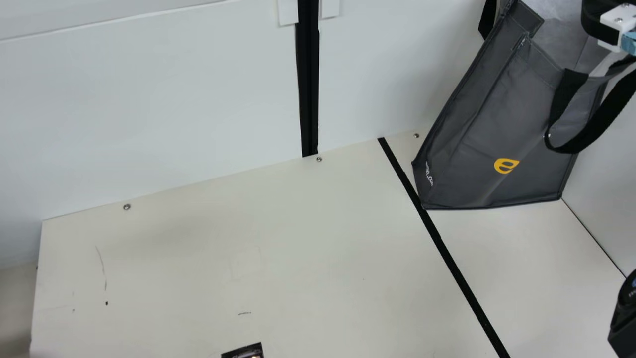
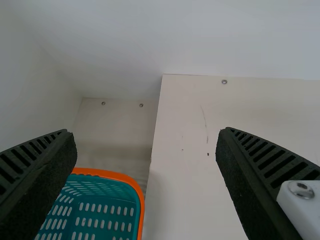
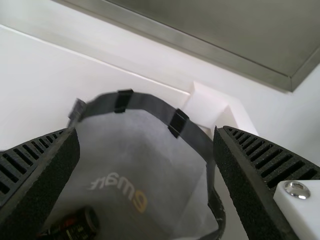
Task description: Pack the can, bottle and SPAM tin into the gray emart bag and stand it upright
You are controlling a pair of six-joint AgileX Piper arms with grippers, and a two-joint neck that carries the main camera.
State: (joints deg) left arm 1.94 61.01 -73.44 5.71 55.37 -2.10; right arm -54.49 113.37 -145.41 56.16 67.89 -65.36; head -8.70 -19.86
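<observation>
Over at the open mouth of the gray emart bag [image 1: 497, 124], my right gripper [image 1: 616, 25] is empty, its black ribbed fingers [image 3: 250, 175] spread apart. Inside, against the pale, matte lining, lies a dark, round can [image 3: 90, 221] with a rimmed end. The bag's creased fabric stands upright in the corner, a woven black handle [image 1: 591, 134] looping down its side. My left gripper [image 2: 145, 131] is parted too, with nothing between its rough pads; beyond the table's edge sits a teal slotted basket with an orange rim [image 2: 120, 177]. The cream table [image 1: 238, 258] is smooth, faintly scratched and crossed by black tape [image 1: 447, 253]; plain white walls [image 1: 149, 109] rise behind it.
</observation>
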